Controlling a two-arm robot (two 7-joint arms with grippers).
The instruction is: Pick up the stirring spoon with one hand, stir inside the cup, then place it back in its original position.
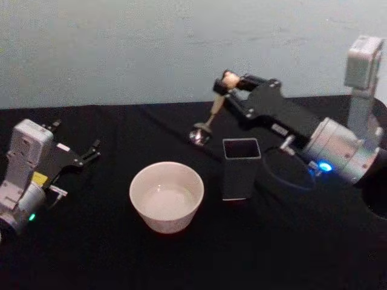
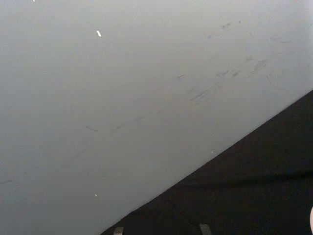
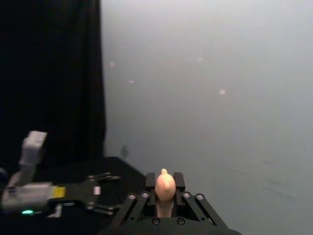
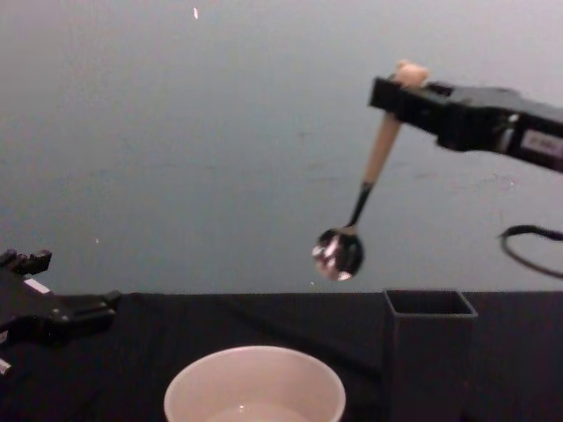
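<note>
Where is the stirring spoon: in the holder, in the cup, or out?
Out of both. The right gripper holds the stirring spoon aloft, its bowl hanging higher than the cup and holder.

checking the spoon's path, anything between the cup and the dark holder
Nothing: the head view shows bare black cloth between the cup and the holder.

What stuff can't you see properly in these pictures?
- Stirring spoon, right wrist view: the right hand hides everything below its bear top, and no face shows.
- Cup, chest view: its bottom is cut off by the lower edge.
- Holder, chest view: its walls hide the inside. In the head view it is just dark.
- Left hand, left wrist view: barely two tips at the bottom edge.
</note>
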